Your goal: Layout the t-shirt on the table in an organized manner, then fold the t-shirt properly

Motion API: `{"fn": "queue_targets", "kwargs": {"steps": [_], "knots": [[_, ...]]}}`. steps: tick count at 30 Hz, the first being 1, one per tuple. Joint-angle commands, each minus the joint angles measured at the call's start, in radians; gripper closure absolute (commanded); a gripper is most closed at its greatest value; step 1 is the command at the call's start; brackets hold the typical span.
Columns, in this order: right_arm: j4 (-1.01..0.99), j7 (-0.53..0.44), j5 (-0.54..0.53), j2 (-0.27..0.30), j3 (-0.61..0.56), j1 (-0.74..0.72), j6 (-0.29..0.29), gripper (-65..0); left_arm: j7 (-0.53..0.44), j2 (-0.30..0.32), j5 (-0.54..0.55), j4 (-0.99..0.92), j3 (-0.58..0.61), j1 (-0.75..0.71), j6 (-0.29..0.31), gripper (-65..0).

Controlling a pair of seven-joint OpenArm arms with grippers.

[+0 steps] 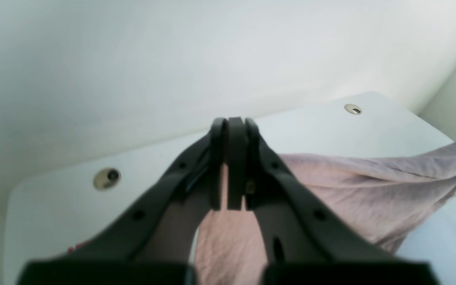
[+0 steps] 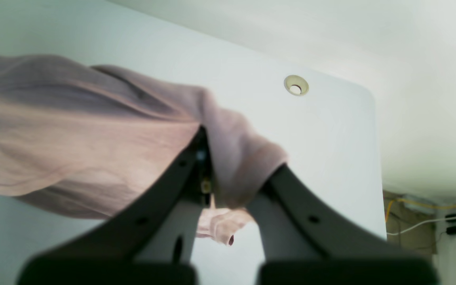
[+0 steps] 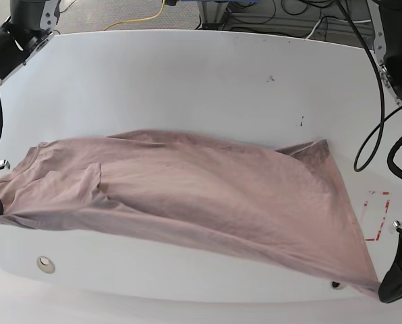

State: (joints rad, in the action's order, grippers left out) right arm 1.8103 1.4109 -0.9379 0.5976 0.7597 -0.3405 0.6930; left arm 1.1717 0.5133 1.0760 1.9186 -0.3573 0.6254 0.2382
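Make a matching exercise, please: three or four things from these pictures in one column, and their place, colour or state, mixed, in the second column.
Things:
1. t-shirt
2. left gripper
3. dashed mark
4. table

Descriptions:
A. red
B. glossy white
C. stretched between both grippers
D. shut on the cloth's corner at the base view's bottom right

Pairs: 1-C, 2-D, 3-A, 4-B

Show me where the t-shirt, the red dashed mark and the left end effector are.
t-shirt [image 3: 187,196]: base view, middle of the spread cloth.
red dashed mark [image 3: 376,214]: base view, centre of the rectangle on the table.
left end effector [image 1: 236,166]: left wrist view, between the fingertips shut on cloth.
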Motion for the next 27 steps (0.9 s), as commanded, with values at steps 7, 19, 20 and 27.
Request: {"fn": "queue_targets", "kwargs": {"steps": [7, 19, 20, 27], "knots": [[-0.205, -0.092, 0.090, 0.084, -0.176, -0.332, 0.005, 0.0, -0.057, -0.107, -0.127, -0.184, 0.031, 0.268, -0.006, 0.0], [-0.430, -0.144, 0.184, 0.149, -0.472, -0.808, 0.005, 0.0, -0.057, -0.195, -0.239, -0.351, 0.059, 0.623, -0.004, 0.0], [-0.438, -0.144, 0.184, 0.149, -0.486, -0.833, 0.005, 0.0, -0.059, -0.196, -0.239, -0.364, 0.068, 0.644, -0.004, 0.0], [-0.442, -0.143, 0.184, 0.150, -0.512, -0.909, 0.005, 0.0, -0.059, -0.199, -0.230, -0.365, 0.102, 0.706, -0.004, 0.0]]}}
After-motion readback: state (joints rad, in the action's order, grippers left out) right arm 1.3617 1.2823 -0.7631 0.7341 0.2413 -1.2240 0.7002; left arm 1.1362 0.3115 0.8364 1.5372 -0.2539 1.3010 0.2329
